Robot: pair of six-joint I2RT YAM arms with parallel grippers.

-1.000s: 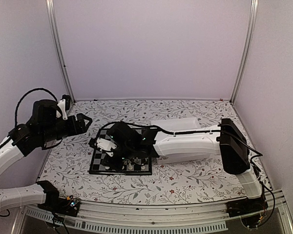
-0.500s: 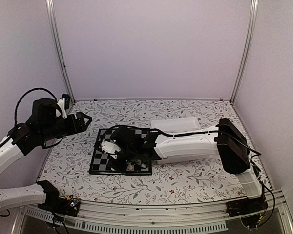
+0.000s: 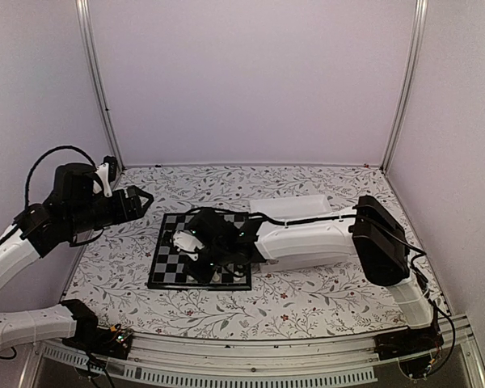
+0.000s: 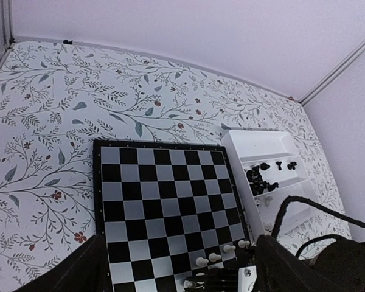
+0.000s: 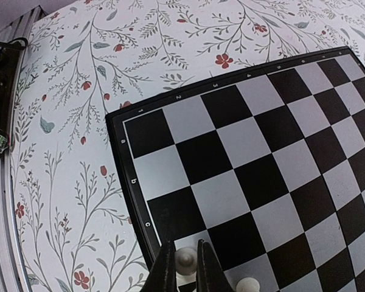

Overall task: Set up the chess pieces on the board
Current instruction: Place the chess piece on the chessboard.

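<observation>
The board [image 3: 163, 260] lies on the floral table, also in the left wrist view [image 4: 164, 194] and the right wrist view [image 5: 261, 140]. My right gripper [image 5: 185, 263] is shut on a white chess piece [image 5: 185, 260], held on or just above a pale square by the board's lettered edge; in the top view it [image 3: 204, 267] is low over the board's near part. Another white piece [image 5: 247, 283] stands beside it. A few white pieces [image 4: 214, 257] stand in a row. My left gripper [image 3: 137, 202] is open and empty, high to the left of the board.
A white three-compartment tray [image 4: 243, 141] lies right of the board, with black pieces [image 4: 261, 177] in it; it also shows in the top view [image 3: 295, 206]. The right arm stretches across the table over the tray. Walls enclose three sides.
My right gripper has moved down and a little right, toward the board's near edge, with the white piece in it. The left arm has not moved.
</observation>
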